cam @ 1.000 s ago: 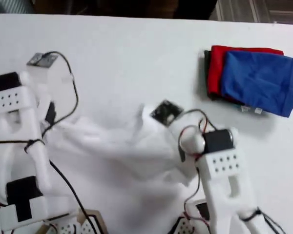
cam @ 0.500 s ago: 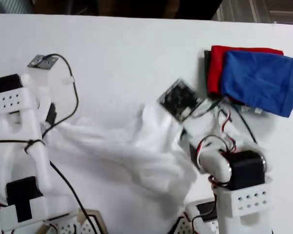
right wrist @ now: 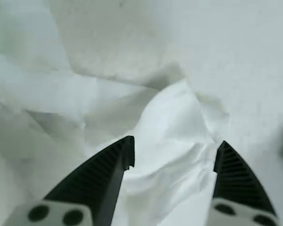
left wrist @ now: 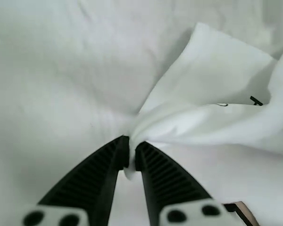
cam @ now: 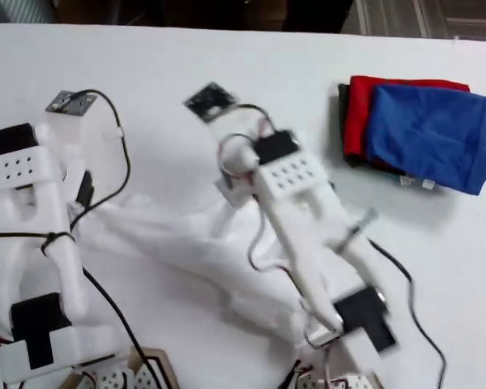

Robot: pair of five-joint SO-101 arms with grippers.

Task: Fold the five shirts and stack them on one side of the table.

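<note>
One white shirt (left wrist: 212, 84) in left fingers (left wrist: 106, 165)

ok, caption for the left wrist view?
Left jaws shut on a bunched fold of the white shirt.

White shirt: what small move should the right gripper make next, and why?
Probably close the right gripper: its open jaws straddle a raised fold of the white shirt, while the left gripper is shut on another edge.

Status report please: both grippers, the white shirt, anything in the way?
Left gripper shut on white shirt. Right gripper open over it. Folded stack sits apart, not in the way.
</note>
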